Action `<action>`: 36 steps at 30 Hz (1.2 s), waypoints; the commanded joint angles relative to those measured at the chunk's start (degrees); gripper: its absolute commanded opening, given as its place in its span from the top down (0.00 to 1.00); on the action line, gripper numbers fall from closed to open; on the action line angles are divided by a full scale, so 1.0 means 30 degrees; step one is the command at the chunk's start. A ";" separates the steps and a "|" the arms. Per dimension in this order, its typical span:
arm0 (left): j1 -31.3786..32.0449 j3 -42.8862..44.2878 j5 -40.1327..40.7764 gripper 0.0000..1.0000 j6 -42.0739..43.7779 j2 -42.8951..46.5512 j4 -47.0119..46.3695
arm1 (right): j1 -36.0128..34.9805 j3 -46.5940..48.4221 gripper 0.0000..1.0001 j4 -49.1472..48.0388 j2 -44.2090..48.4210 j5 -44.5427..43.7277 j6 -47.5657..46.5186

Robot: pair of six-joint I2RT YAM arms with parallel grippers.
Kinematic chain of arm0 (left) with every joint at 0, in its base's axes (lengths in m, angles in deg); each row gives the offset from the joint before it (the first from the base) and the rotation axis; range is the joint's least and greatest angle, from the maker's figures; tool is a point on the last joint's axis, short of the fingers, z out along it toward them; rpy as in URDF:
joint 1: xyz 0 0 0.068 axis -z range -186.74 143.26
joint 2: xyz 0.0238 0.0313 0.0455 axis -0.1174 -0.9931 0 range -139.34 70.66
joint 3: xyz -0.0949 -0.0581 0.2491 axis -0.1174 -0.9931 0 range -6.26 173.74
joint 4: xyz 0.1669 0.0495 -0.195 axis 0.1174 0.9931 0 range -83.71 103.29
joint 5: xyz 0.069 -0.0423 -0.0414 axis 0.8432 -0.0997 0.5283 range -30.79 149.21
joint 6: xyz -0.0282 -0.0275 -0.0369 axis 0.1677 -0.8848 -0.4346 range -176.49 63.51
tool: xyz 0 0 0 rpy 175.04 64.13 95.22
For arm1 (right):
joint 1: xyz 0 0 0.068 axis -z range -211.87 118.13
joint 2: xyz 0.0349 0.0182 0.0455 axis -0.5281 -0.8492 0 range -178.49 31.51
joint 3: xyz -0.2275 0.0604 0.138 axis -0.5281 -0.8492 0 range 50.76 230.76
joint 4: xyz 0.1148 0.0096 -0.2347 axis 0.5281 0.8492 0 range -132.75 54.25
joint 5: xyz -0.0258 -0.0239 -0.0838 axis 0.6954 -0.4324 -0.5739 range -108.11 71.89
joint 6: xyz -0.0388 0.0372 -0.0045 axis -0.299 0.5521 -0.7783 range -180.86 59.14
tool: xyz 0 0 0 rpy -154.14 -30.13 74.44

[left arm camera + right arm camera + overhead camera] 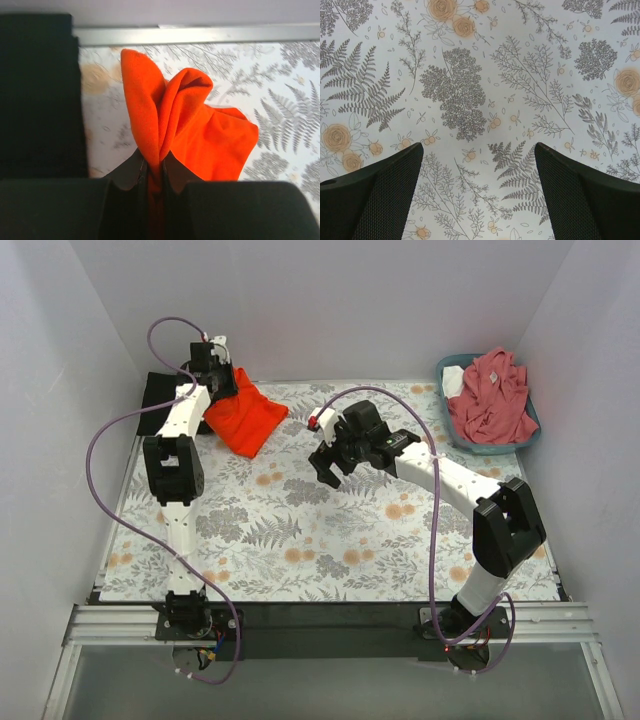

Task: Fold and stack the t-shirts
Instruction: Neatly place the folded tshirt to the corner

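Observation:
An orange-red t-shirt hangs bunched at the back left of the table. My left gripper is shut on its upper edge. In the left wrist view the cloth is pinched between the two dark fingers and droops toward the table. A black folded t-shirt lies at the far left corner, dark at the left of the left wrist view. A dusty-pink t-shirt lies crumpled in the basket. My right gripper stands open over the middle of the table, nothing between its fingers.
A blue-grey plastic basket sits at the back right corner. The floral table covering spreads under both arms. White walls close in the left, back and right sides. Purple cables loop from each arm.

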 commanded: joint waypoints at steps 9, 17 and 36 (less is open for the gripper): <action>-0.0470 0.2980 0.1179 1.00 0.3956 0.0265 -0.0808 | 0.0147 -0.0767 0.02 -0.0001 0.0726 0.0554 -0.0238; -0.0470 0.3155 0.0857 1.00 0.4279 0.1554 -0.1629 | 0.0176 -0.0710 0.02 0.0028 0.0580 0.0731 -0.0121; -0.1026 0.2657 0.0563 1.00 0.4103 0.3284 -0.2215 | 0.0147 -0.0182 0.02 0.0292 -0.0094 0.0906 -0.0151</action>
